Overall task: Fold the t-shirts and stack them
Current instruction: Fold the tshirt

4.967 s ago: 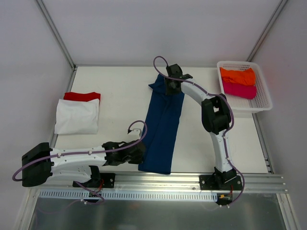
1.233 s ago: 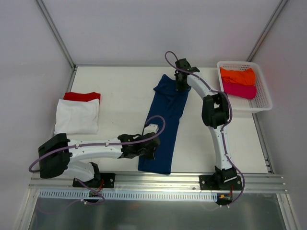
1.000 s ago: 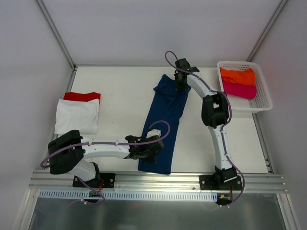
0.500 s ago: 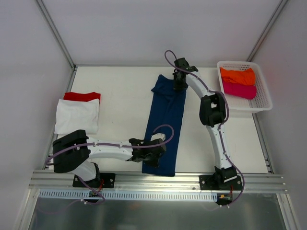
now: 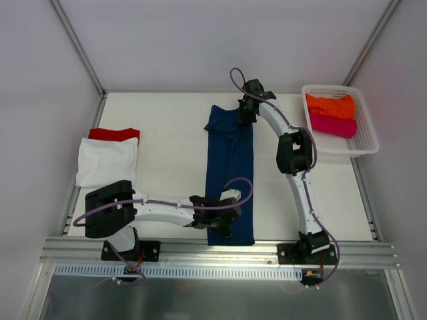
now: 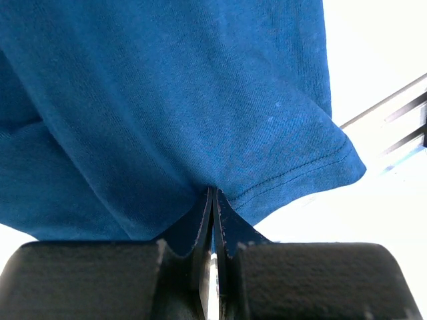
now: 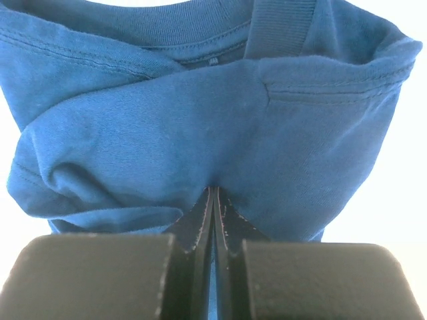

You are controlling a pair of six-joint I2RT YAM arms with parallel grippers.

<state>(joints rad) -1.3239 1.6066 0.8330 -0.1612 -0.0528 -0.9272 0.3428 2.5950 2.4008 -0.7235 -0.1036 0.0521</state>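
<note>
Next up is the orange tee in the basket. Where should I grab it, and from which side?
Likely pinch a raised fold on the orange tee from straight above: the basket walls close off the sides, and the magenta tee crowds its near edge.

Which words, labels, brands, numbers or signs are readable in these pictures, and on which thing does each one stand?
No text can be read in any view.
The small mark below the collar of the navy t-shirt: too small and blurred to read.

Centre: navy tee, long strip; white tee atop red tee.
</note>
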